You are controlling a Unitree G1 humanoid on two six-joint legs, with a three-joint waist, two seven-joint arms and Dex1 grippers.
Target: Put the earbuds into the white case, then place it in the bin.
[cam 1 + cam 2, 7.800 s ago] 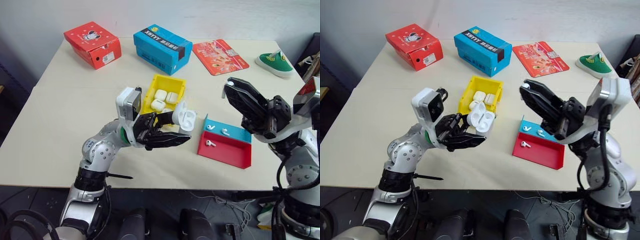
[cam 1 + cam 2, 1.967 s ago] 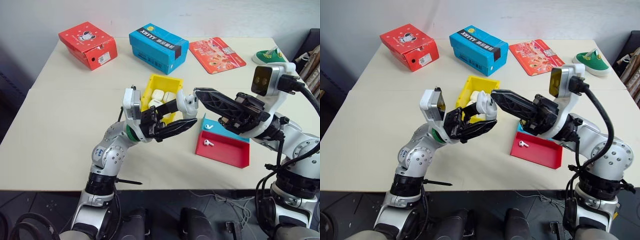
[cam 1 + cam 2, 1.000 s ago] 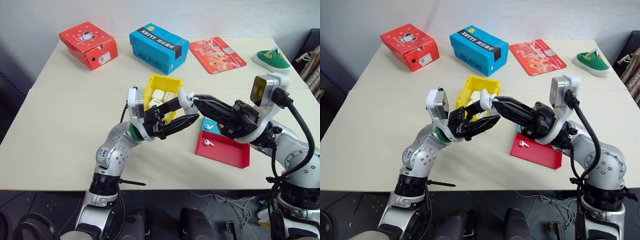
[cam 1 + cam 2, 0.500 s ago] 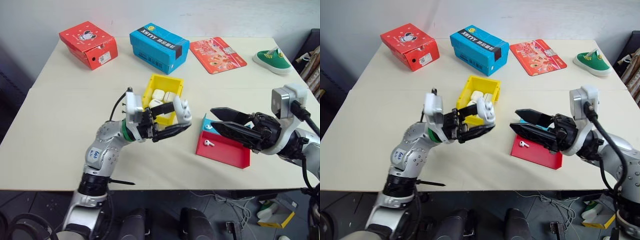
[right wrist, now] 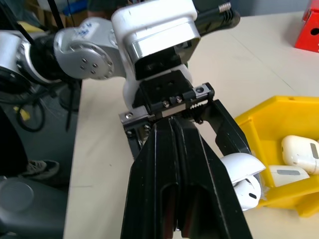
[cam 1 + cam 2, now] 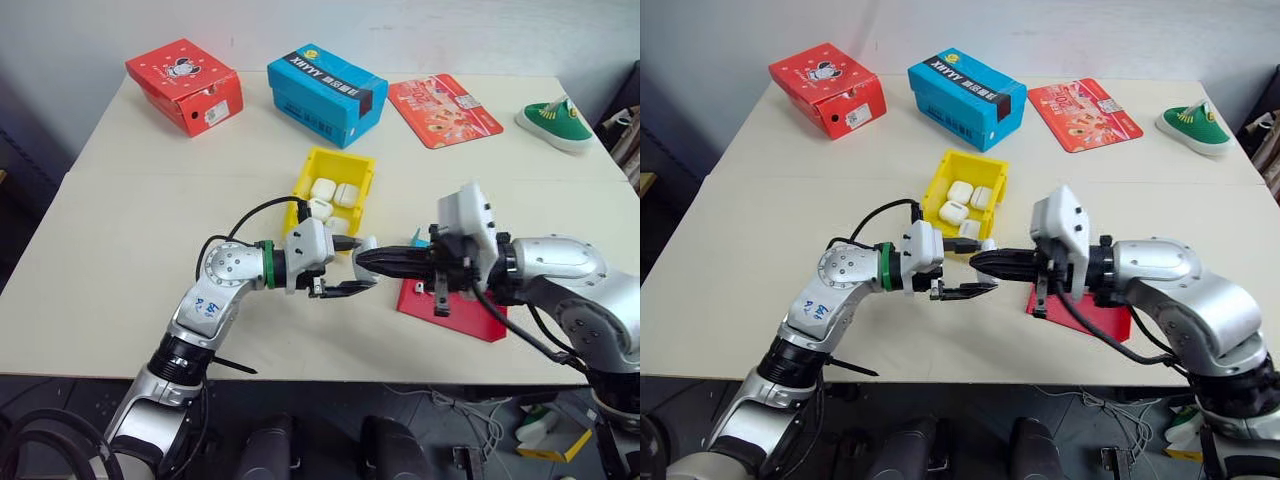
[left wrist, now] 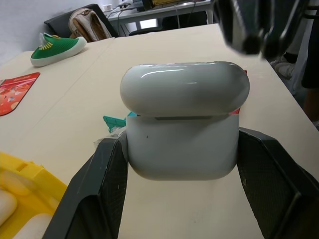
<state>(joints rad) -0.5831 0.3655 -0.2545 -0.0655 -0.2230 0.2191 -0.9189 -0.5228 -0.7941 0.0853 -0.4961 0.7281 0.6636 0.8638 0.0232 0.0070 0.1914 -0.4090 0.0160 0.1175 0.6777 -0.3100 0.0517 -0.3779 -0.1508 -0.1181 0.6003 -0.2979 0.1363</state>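
White case [image 7: 182,119] clamped between left gripper [image 6: 345,268] jaws, lid almost down — right gripper [image 6: 385,263] clenched, empty; bin [image 6: 352,170] drop remains.

I see white case [image 7: 182,128], glossy, lid nearly shut, upright, pinched at both sides above table. Yellow bin [image 6: 357,167] just beyond it, holding several identical cases. Can't make out earbuds.

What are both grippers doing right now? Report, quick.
Left gripper: shut on the white case.
Right gripper: shut, holding nothing.
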